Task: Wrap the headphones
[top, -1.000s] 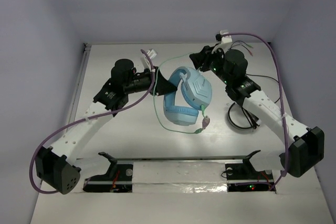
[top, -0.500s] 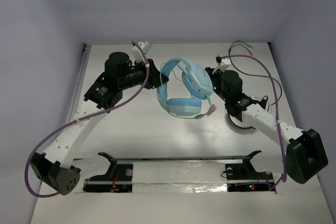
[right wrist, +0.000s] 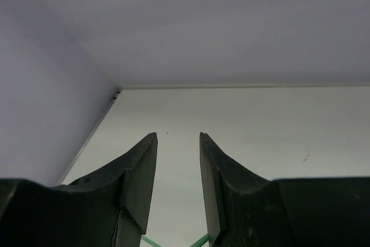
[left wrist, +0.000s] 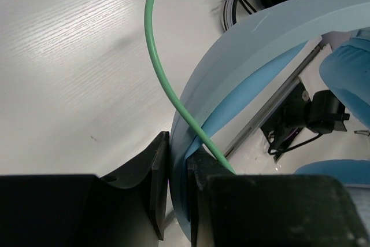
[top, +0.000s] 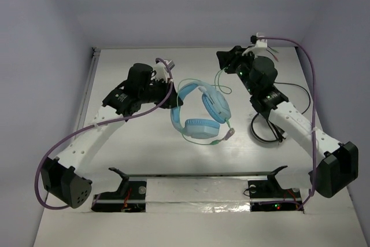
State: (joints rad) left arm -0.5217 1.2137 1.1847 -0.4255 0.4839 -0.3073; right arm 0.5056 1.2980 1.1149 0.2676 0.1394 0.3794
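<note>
Step in hand, my read: winding the cable round the band.

The headphones [top: 202, 111] are mid-counter [top: 144, 154], btw the two arms. Resting on the top or held just off it, can't tell.

L pincer [left wrist: 178, 153] is clamped on the headband [left wrist: 260, 33], band edge-on btw the fingers.

R pincer [right wrist: 178, 137] is just right of centre, pointing at the back wall, fingers apart w/ a clear gap. The green cable [left wrist: 151, 56] crosses low btw them. No pinch visible, so prob. only hooked.

From there the cable drops toward the cups [top: 201, 126]. One strand lies over the band. The plug [top: 227, 135] lies by the near cup.

To do it well:
- L holds the band steady, no twist.
- R needs a real pinch on the cable before circling, else it slips out.
- Lay turns snug, side by side, mod. tension.
- Stay off the coil [top: 266, 128] at right.

Containers: none in view, nothing to log.
</note>
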